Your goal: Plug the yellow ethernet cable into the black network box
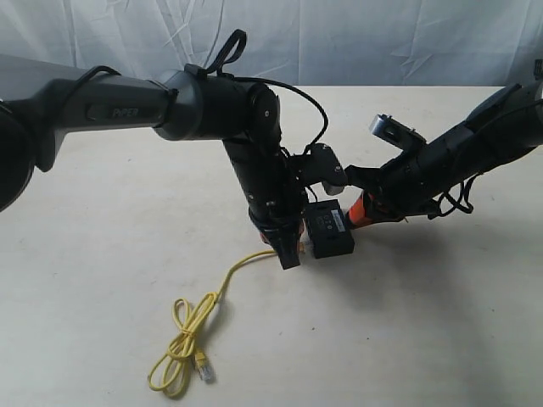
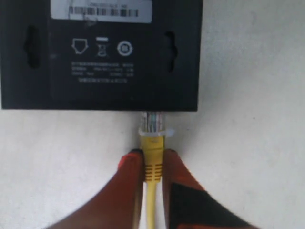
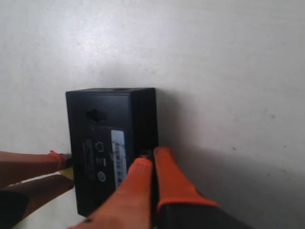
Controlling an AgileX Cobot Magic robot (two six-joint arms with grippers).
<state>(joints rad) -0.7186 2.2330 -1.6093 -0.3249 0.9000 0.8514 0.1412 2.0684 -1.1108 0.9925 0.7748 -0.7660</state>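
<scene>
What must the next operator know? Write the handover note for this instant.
Left pincer: shut on the yellow ethernet cable, at the boot just behind its clear plug.
Right pincer: shut, tips against the black network box on the side away from the plug, apparently bracing it.
Things: the box lies label-up on the table; the plug tip meets the box's edge; the cable's free end lies looped on the table.
Done: cable grasped, plug lined up.
Left: push the plug fully in, since most of it shows outside. Then release.
</scene>
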